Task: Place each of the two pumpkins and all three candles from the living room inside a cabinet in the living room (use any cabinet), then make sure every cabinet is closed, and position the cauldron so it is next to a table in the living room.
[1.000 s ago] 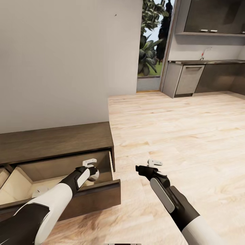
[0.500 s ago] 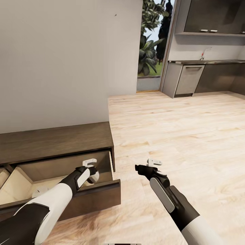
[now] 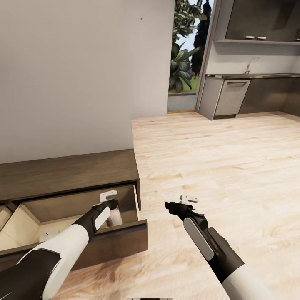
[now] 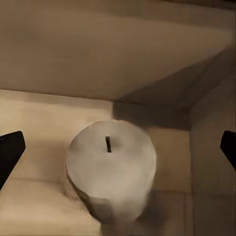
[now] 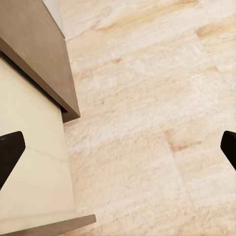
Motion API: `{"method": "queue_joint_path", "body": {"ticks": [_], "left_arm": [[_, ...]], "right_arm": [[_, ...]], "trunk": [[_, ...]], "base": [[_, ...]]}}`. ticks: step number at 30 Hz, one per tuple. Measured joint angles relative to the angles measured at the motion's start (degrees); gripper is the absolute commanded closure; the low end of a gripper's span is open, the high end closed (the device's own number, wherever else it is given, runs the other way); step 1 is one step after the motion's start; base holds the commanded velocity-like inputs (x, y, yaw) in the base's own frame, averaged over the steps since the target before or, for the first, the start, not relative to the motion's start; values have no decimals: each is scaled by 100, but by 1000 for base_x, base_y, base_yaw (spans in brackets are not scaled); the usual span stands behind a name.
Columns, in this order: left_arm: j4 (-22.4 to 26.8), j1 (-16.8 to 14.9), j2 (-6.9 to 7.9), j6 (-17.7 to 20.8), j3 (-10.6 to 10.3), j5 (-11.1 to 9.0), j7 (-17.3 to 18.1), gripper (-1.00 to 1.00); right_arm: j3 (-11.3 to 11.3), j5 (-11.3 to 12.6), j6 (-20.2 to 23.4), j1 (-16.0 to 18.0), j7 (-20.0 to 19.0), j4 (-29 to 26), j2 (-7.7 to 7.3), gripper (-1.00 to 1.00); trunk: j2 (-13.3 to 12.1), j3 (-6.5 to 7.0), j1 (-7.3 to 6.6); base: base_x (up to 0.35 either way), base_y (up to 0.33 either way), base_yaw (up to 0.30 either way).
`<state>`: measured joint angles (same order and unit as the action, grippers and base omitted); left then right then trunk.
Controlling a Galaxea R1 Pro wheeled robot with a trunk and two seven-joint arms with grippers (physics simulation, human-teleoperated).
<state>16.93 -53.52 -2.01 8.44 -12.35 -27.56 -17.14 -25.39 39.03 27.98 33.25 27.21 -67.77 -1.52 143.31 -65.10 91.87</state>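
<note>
inside the open drawer of the cabinet: candle upright on the pale floor, dark wick up, near the corner by the side wall. left gripper directly above it, jaws spread wide, fingertips well clear on both sides, not touching. right gripper over bare wood floor just beside the cabinet end, jaws wide apart, holding nothing. kitchen units and doorway beyond.
</note>
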Motion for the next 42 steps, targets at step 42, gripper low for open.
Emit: {"method": "queue_joint_path", "body": {"ticks": [42], "left_arm": [[-75,26,271,1412,42,-22,22,-100]], "right_arm": [[-7,78,0,0,0,46,9,-100]], "trunk": [[-1250,712,-698]], "base": [[0,0,0]]}}
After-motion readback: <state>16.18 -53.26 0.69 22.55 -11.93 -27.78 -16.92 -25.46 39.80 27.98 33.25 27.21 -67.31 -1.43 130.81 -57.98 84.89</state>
